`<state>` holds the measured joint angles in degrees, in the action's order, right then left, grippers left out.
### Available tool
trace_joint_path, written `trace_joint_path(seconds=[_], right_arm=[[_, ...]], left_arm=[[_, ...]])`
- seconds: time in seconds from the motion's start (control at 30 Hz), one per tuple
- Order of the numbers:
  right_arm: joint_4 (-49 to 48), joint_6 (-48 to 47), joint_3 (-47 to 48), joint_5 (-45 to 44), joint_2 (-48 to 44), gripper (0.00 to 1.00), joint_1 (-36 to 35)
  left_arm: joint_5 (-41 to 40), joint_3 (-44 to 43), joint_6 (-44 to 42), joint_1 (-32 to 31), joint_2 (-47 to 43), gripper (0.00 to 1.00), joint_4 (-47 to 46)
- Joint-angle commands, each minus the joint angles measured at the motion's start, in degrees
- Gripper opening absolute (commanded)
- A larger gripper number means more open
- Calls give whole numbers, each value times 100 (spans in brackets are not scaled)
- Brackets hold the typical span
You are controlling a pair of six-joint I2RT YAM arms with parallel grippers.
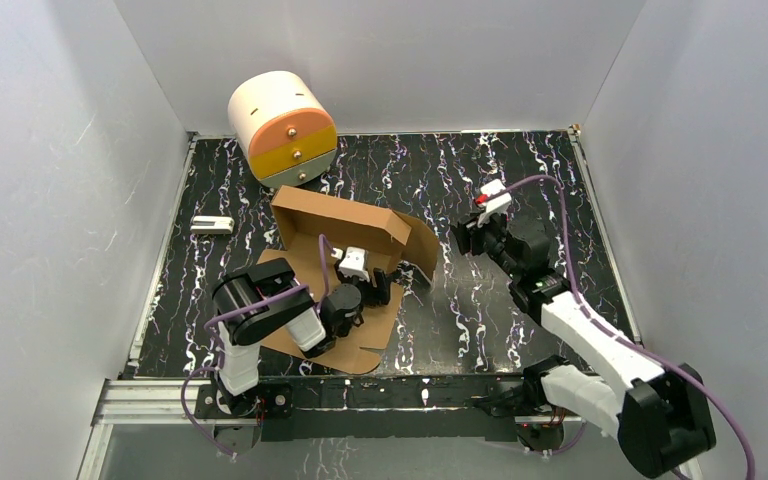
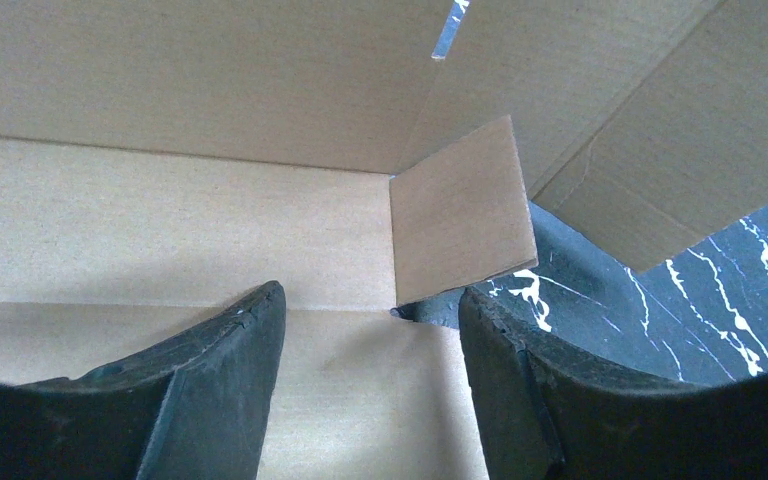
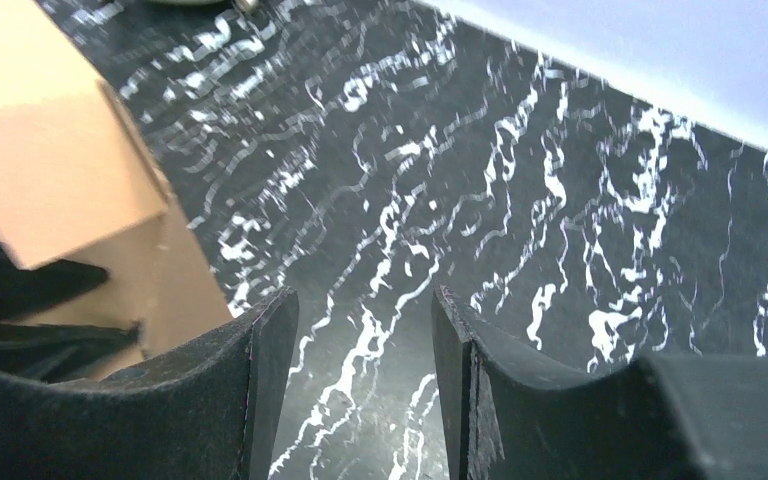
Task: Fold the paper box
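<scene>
The paper box (image 1: 340, 225) is brown cardboard, partly folded, with its back wall and a right side flap raised, left of the table's middle. My left gripper (image 1: 375, 288) is open and empty, resting low over the box's floor panel (image 2: 160, 220); a small raised flap (image 2: 460, 215) stands just ahead of its fingertips. My right gripper (image 1: 463, 238) is open and empty, hovering over bare marble just right of the box's right flap. In the right wrist view the box's corner (image 3: 50, 170) lies at the left, apart from the fingers (image 3: 260, 380).
A cream cylindrical cabinet (image 1: 282, 128) with orange and yellow drawers stands at the back left, close behind the box. A small white object (image 1: 212, 225) lies near the left edge. White walls enclose the black marble table (image 1: 520, 180) on three sides.
</scene>
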<state>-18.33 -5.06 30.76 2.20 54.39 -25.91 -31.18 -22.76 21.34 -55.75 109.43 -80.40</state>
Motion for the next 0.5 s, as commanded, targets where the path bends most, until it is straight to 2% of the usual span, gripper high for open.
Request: trace_joint_path(seconds=[0.0, 0.47], right_arm=[[-120, -212, 303, -38, 607, 60, 124], [-882, -511, 683, 2449, 2346, 61, 155]], left_arm=[[53, 142, 277, 135, -46, 61, -278], [394, 258, 661, 371, 31, 49, -362]])
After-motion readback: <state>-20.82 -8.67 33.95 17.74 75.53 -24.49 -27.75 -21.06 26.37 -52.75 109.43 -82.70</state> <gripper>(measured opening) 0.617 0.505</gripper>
